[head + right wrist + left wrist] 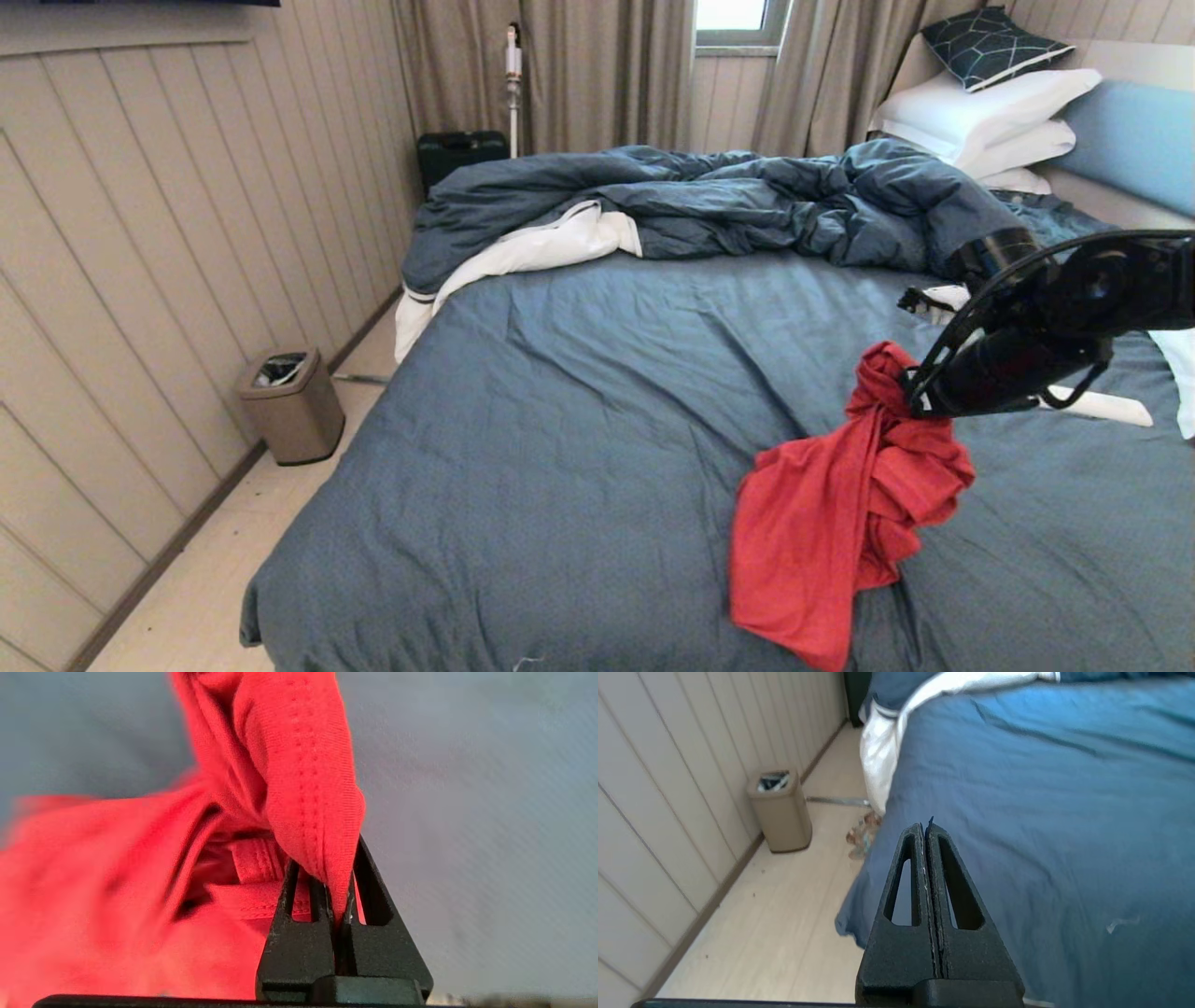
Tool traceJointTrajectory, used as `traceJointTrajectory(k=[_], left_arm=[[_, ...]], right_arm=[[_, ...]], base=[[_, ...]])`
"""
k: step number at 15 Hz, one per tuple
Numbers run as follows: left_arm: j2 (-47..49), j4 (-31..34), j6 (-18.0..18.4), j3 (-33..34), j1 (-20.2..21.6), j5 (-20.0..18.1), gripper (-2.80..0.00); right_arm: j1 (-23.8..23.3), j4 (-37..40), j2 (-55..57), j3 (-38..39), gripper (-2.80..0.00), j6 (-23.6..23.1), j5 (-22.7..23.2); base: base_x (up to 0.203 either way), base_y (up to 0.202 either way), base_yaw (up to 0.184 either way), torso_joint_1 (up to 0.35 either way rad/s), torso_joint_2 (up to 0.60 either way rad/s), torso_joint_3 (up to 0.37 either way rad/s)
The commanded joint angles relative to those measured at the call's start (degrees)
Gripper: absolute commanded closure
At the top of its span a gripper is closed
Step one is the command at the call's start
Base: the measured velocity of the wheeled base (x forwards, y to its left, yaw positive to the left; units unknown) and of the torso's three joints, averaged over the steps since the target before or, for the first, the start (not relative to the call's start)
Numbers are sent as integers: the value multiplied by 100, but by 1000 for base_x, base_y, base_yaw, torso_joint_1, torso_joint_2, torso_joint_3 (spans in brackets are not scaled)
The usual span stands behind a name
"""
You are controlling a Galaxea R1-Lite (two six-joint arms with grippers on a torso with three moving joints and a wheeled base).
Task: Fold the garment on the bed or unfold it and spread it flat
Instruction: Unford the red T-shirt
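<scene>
Red cotton T-shirt (840, 523), soft, light and limp, hangs bunched from the right gripper (343, 896), whose black fingers pinch 1 stitched hem fold; its tail trails on the blue-grey bed sheet (579, 420) at 6 o'clock. Better holds: shoulders. Left gripper (927, 833) pressed together, empty

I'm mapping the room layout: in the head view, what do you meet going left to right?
Trash bin → dark case on the floor → white duvet lining → red garment → right gripper, shut on the garment.
</scene>
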State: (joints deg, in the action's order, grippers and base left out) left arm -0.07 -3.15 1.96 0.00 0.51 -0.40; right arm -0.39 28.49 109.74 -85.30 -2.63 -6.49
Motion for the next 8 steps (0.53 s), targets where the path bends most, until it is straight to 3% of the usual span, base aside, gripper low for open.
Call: traceJointTrajectory(k=[1,8], left_arm=[[7,47,6,0,2,-8,0],[7,51,6,0,2,-21,0]], right_arm=[[560,27,-173,-102,0,91,8],[3339,997,-55,-1457,0,1020,7]], base=[[0,0,0,0,0,0],[0,0,0,0,0,0]])
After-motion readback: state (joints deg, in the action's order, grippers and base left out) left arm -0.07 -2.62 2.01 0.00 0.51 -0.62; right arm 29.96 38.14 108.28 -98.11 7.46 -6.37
